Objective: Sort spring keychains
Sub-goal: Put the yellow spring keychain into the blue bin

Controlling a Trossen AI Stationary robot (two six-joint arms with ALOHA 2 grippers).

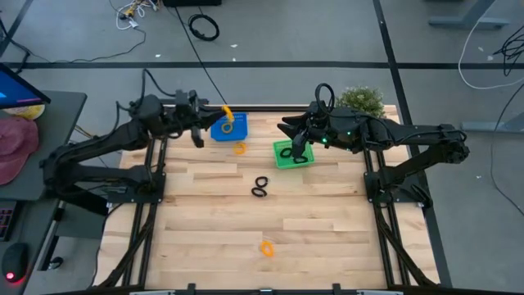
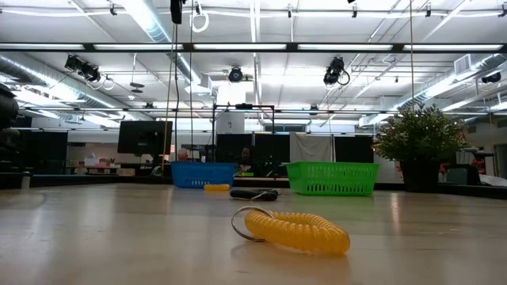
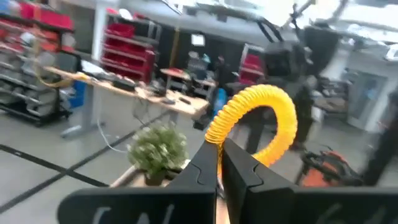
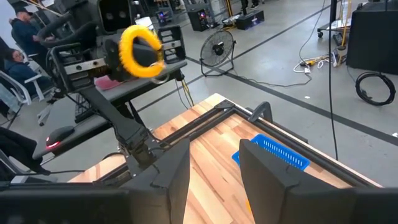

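The left gripper pinched an orange keychain between closed jaws, the coil standing clear above the fingertips, held over the blue basket. The right gripper hung with jaws spread over the green basket — nothing visible between them. To drop well, the left arm likely needed to centre over the blue basket and lower before opening (a springy coil may bounce out). Other keychains lay on the table: one orange beside the blue basket, black ones mid-table, another orange nearer the front.
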